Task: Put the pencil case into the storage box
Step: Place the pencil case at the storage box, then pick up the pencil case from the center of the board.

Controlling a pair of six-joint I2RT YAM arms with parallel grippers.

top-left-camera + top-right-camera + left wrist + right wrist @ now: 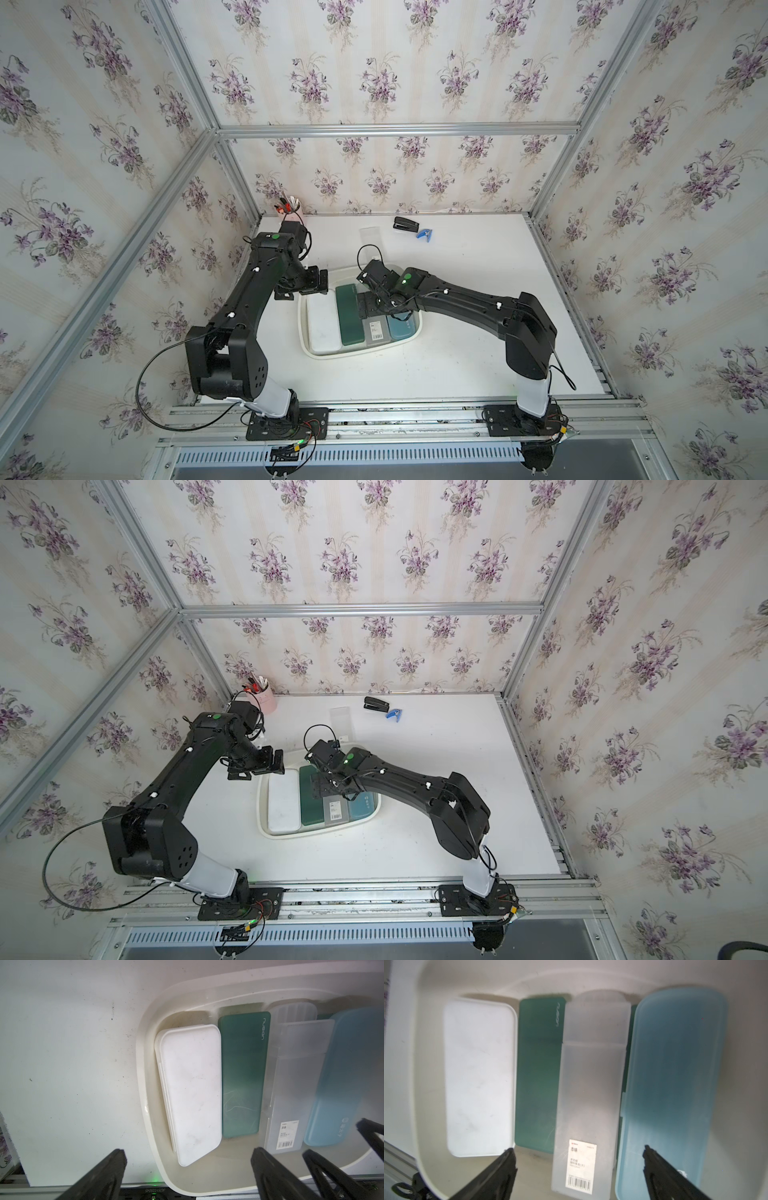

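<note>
The right gripper hangs wide open and empty over the clear pencil case. The case lies far-to-near inside the storage box. The left gripper is open and empty too.

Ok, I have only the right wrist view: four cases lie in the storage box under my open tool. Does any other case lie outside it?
Observer: Perhaps one: a clear flat piece lies on the table behind the storage box.
Operator: Where is the left tool?
Observer: The left tool hangs open above the box's left rim, holding nothing.
Operator: Anything else on the table?
Observer: A black stapler lies near the back edge, apart from the box.
</note>
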